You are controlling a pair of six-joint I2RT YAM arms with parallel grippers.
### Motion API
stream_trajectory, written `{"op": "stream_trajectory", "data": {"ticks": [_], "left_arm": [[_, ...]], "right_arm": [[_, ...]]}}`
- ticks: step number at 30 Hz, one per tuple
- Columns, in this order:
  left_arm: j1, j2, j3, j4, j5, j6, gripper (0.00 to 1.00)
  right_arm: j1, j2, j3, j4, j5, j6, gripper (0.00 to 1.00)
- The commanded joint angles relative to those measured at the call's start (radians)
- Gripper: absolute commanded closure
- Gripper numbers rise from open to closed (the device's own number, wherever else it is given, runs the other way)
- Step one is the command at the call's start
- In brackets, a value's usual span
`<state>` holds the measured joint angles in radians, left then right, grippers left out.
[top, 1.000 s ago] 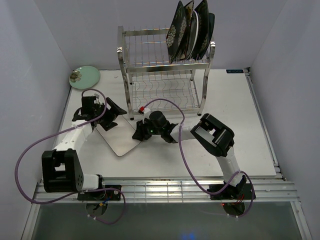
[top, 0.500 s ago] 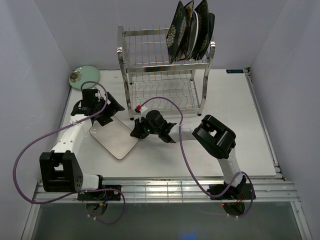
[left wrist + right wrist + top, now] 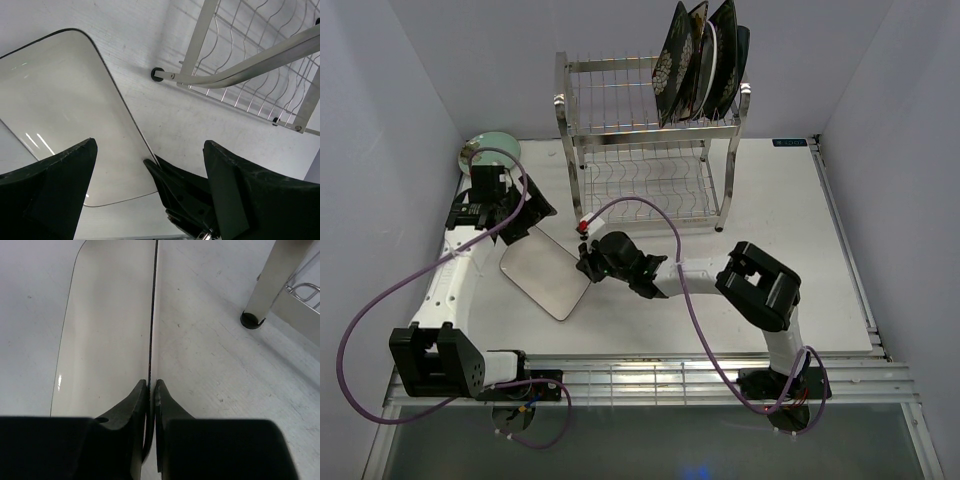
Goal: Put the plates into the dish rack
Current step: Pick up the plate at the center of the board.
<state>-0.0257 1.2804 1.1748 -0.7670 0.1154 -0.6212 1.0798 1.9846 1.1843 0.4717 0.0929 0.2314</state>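
- Seen from above, a white rectangular plate lies on the table, in front of the dish rack's left front post and between the two arms.
- The right gripper reaches in from the right, and its jaws are closed tight on the plate's right-hand edge.
- From the right wrist, the two black fingers pinch the thin dark rim of the plate, which runs straight away from the camera.
- I cannot tell whether the gripped edge is raised off the table.
- The left gripper hangs over the far left end of the same plate with its jaws spread wide, holding nothing.
- From the left wrist, the plate sits below and between those open fingers. The right gripper's black tips show at its edge.
- The dish rack stands at the back of the table, a shiny two-tier wire frame.
- Several upright plates, mostly dark, stand packed together at the right end of its top tier.
- A pale green plate lies flat in the far left corner of the table, just behind the left arm.
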Motion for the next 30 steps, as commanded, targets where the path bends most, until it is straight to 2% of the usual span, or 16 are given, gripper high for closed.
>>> {"op": "stream_trajectory", "data": {"ticks": [1, 6, 10, 30], "left_arm": [[-0.002, -0.006, 0.020, -0.051, 0.000, 0.043, 0.02], [0.000, 0.040, 0.025, -0.090, -0.014, 0.075, 0.02], [0.000, 0.097, 0.017, -0.104, 0.006, 0.092, 0.02], [-0.046, 0.212, 0.169, -0.169, -0.039, 0.057, 0.02]], "right_arm": [[-0.004, -0.058, -0.025, 0.082, 0.194, -0.101, 0.92], [0.034, -0.084, -0.063, 0.140, 0.329, -0.161, 0.92], [0.068, -0.075, -0.025, 0.127, 0.408, -0.205, 0.92], [0.209, -0.081, -0.035, 0.294, 0.620, -0.464, 0.92]]}}
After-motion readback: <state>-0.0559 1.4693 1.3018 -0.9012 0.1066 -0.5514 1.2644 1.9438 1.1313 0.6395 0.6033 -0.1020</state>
